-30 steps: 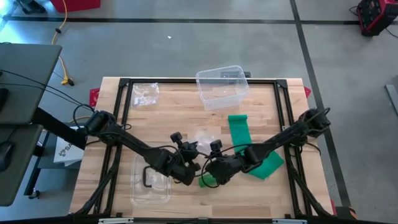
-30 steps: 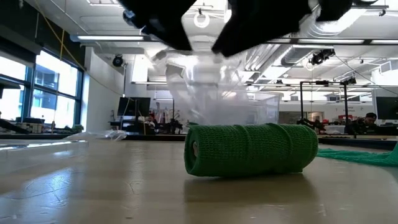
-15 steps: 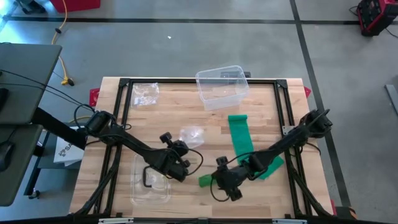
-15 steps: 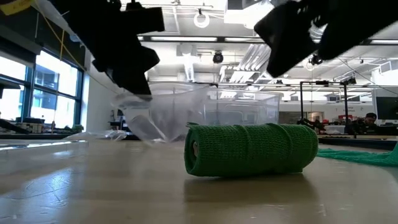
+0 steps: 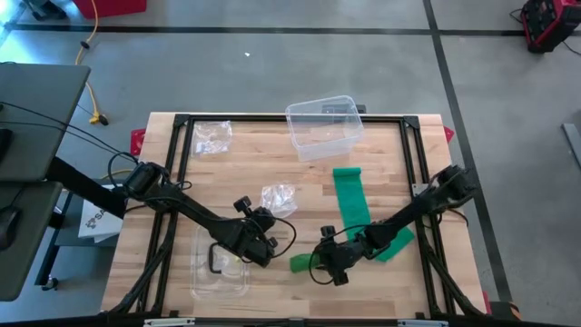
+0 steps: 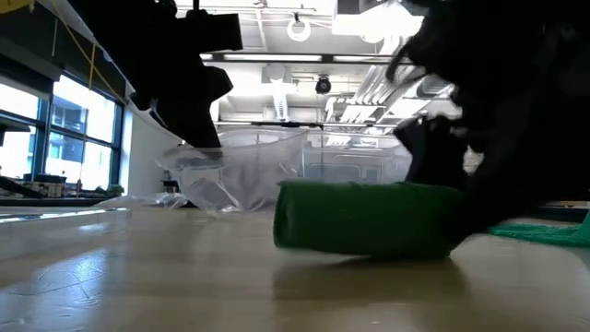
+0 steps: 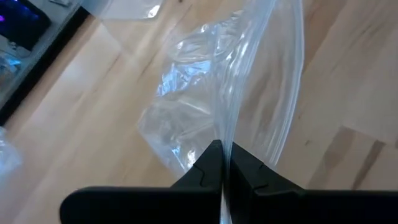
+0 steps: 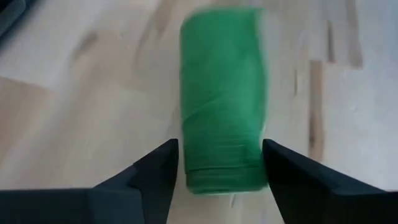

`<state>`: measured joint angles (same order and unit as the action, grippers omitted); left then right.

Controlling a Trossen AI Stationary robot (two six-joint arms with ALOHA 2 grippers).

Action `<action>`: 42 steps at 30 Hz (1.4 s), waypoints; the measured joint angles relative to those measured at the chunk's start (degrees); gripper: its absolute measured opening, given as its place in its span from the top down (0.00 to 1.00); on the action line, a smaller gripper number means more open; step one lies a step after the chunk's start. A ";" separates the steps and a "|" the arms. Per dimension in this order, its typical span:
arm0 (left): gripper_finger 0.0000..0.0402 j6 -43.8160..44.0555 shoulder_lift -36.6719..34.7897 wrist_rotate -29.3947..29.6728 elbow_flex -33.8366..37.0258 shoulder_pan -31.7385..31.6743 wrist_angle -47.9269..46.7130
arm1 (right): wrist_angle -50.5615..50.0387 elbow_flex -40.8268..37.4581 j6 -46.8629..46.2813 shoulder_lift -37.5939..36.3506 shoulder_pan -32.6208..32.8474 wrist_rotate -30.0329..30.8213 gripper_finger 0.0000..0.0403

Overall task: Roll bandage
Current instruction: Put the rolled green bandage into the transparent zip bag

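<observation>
Grasp step: right pincer (image 8: 217,165) apart astride roll (image 8: 221,99), next close; left pincer (image 7: 222,163) clamped on bag (image 7: 236,93).

The left dark two-finger gripper (image 7: 222,163) is reaching over the table's middle from the left, its fingers pressed together and pinching. The right dark two-finger gripper (image 8: 219,163) is stretching in low from the right, its fingers spread wide apart.
</observation>
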<state>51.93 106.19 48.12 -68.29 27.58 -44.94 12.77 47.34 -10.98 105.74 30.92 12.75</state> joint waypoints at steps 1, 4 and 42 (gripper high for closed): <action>1.00 0.00 0.00 -0.28 0.00 0.01 0.23 | 0.57 0.32 -0.06 1.11 0.00 0.28 0.47; 1.00 -0.01 0.00 -1.03 0.00 0.01 0.77 | 4.12 1.41 -0.57 3.36 0.00 0.30 0.55; 1.00 -2.07 -0.07 -5.18 -0.02 -0.73 16.71 | -22.48 7.66 -9.93 -11.88 -5.28 12.79 0.92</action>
<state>49.87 106.13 42.94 -68.31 26.85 -28.23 -9.70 55.00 -20.91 93.86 25.64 25.54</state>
